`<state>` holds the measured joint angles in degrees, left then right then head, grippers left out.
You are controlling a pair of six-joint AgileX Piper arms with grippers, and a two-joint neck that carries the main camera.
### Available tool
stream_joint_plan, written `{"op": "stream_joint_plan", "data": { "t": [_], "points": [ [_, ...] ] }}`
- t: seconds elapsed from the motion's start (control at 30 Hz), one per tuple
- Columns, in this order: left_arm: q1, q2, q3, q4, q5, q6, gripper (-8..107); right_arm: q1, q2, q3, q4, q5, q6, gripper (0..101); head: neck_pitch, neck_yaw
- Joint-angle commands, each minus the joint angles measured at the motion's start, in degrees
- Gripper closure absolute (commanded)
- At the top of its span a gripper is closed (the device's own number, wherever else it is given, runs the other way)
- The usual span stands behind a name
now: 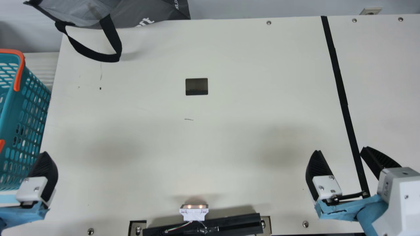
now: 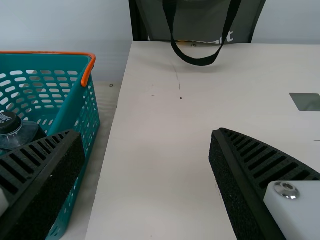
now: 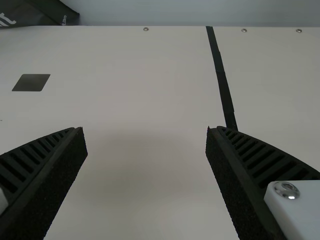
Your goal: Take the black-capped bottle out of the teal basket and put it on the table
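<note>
My left gripper shows at the lower left of the main view with one finger (image 1: pixel 46 172) beside the teal basket (image 1: pixel 39 86). In the left wrist view my left gripper (image 2: pixel 147 134) stands open, nothing between its fingers. The black-capped bottle (image 2: pixel 21 131) lies inside the teal basket (image 2: pixel 75 107), its cap and clear shoulder visible, the lower part hidden by a finger and the basket. My right gripper (image 1: pixel 340 150) is open over the table's right side, far from the basket; the right wrist view shows my right gripper (image 3: pixel 146 129) with bare table between its fingers.
The cream table (image 1: pixel 229 137) has a small rectangular cutout and a black tape strip (image 1: pixel 341 93) on its right. A grey bag (image 1: pixel 141 11) with a black handle stands at the back left. A black bar (image 1: pixel 229 224) with a small lit device lies along the front edge.
</note>
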<state>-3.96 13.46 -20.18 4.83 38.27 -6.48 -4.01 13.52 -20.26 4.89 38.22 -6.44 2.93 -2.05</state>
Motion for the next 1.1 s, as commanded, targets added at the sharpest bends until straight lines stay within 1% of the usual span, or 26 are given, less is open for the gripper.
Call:
{"op": "stream_joint_plan", "data": {
  "t": [0.0,0.33,0.67,1.07],
  "points": [
    [0.0,0.0,0.0,0.0,0.0,0.0,-8,0.0,0.0,0.0,0.0,0.0,0.0,10,-0.2,0.5],
    [0.1,0.3,-0.2,0.0,0.0,0.1,-8,0.0,0.0,0.0,-0.1,0.1,0.0,10,-0.2,0.5],
    [1.8,2.9,-2.5,0.2,1.1,-1.1,-8,0.0,0.0,0.0,-0.1,0.1,0.0,10,-0.2,0.5],
    [6.5,8.2,-5.1,5.4,0.3,-7.4,-8,0.0,0.0,0.0,-0.1,0.1,0.0,10,-0.2,0.5]
  ]
}}
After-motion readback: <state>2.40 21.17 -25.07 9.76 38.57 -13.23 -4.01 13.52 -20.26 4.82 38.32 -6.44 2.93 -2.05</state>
